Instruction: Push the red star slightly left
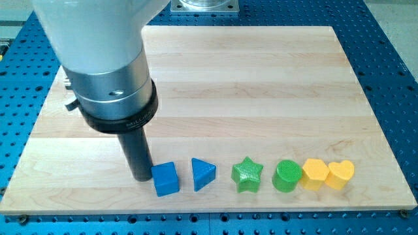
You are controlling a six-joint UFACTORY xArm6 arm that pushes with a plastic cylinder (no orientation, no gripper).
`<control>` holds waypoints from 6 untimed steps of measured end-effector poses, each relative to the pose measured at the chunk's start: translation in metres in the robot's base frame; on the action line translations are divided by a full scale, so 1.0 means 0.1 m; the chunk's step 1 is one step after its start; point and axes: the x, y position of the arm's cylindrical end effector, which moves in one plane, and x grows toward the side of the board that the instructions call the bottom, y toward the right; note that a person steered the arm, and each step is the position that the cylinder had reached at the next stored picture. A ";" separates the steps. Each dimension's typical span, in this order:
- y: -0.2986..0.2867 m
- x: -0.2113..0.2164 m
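Observation:
No red star shows in this view; the arm's big body [98, 52] covers the upper left of the wooden board [261, 85]. My tip [141, 177] rests on the board near its bottom edge, at the view's lower left. It touches or nearly touches the left side of a blue cube [165, 179].
A row of blocks runs rightward from the cube along the bottom of the board: a blue triangle [202, 173], a green star [247, 174], a green cylinder [287, 175], a yellow hexagonal block [315, 173] and a yellow heart [340, 173], the last three touching.

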 end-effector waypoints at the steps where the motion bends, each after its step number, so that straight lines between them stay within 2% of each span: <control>1: 0.13 -0.03; 2: 0.00 -0.25; 4: -0.90 -0.72; 5: -0.27 -1.61; 6: -0.29 -2.50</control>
